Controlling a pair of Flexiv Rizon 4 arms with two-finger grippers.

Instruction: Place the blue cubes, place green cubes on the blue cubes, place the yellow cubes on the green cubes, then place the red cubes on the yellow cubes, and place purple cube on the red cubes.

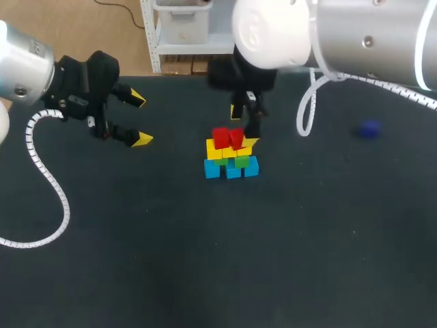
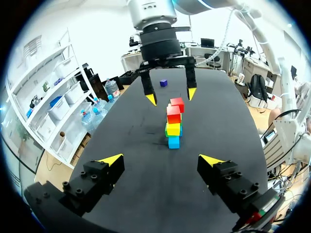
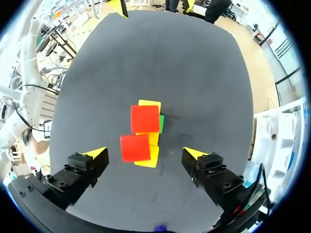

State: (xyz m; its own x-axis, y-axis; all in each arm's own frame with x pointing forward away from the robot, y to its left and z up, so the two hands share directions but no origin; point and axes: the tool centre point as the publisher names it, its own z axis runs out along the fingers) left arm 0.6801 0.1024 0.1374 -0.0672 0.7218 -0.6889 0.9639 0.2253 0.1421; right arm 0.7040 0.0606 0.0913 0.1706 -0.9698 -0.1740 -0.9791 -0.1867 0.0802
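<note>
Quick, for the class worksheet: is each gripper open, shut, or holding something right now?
Left gripper: open, holding nothing.
Right gripper: open, holding nothing, above the red cubes.

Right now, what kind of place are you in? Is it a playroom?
Probably a robot lab, not a playroom. Two robot arms are at a black table. My left gripper and right gripper have yellow tips, and a stack of coloured cubes stands on the table.

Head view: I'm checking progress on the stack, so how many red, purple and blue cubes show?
Red cubes: 2
Purple cube: 1
Blue cubes: 3
Total: 6
</note>
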